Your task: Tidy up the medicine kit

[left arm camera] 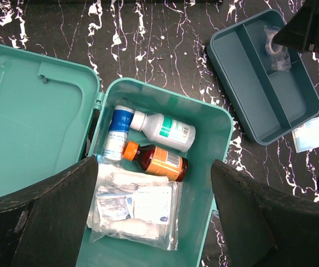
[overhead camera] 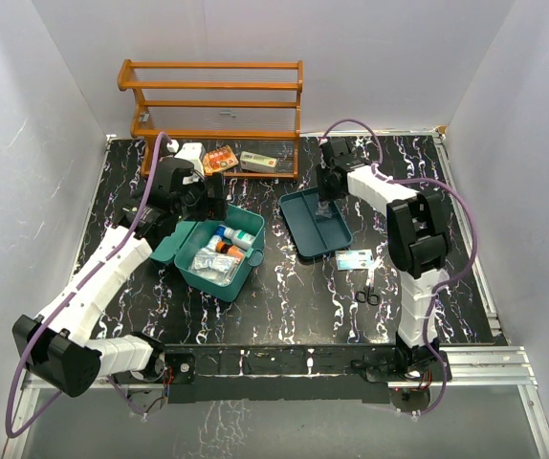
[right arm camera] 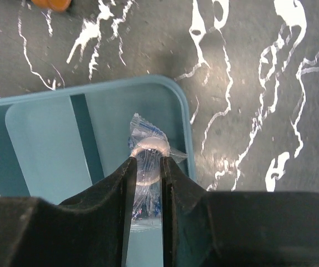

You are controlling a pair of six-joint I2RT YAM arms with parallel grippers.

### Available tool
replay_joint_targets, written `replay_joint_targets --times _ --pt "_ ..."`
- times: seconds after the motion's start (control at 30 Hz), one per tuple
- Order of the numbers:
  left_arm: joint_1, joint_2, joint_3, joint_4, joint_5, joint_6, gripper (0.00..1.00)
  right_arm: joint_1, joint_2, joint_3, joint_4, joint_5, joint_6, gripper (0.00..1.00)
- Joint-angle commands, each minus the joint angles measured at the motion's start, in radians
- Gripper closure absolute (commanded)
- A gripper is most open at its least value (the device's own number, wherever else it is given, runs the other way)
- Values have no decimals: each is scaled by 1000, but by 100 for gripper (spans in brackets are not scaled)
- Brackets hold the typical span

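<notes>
The medicine kit [overhead camera: 241, 277] lies open left of centre, its lid [overhead camera: 172, 247] folded out to the left. In the left wrist view the kit [left arm camera: 218, 139] holds a white bottle [left arm camera: 165, 129], a brown bottle with an orange cap [left arm camera: 158, 160], a blue-and-white tube [left arm camera: 116, 132] and a clear bag of dressings [left arm camera: 137, 208]. My left gripper [left arm camera: 154, 164] hangs open and empty above the kit. My right gripper [right arm camera: 146, 162] is shut on a wrapped tape roll [right arm camera: 148, 146] in the far right compartment of the flat teal tray [right arm camera: 43, 144].
The teal tray [overhead camera: 303, 229] lies right of the kit. A small card [overhead camera: 356, 259] and scissors [overhead camera: 367, 295] lie on the black marbled table near the right arm. An orange wooden rack [overhead camera: 212, 105] stands at the back, with small packs [overhead camera: 221, 158] on its bottom shelf.
</notes>
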Motion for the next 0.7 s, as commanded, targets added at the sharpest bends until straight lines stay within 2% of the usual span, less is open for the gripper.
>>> replay_joint_targets --times 0.0,0.27,0.37,0.47,0.53,0.67 --pt "4 10 46 -17 -2 -5 19 -3 30 97 54 -56 -159 77" --pt "4 32 59 -21 -4 -5 19 14 64 121 97 -37 -174 71" --pt "4 39 70 -24 -11 -2 19 15 55 136 76 -36 -156 59" --pt "3 36 78 -20 -10 0 19 16 14 130 70 19 -106 52" --pt "4 33 76 -16 -11 2 19 16 -12 130 50 27 -73 52" --pt "4 30 71 -13 -18 6 19 16 -40 109 -12 -3 -14 62"
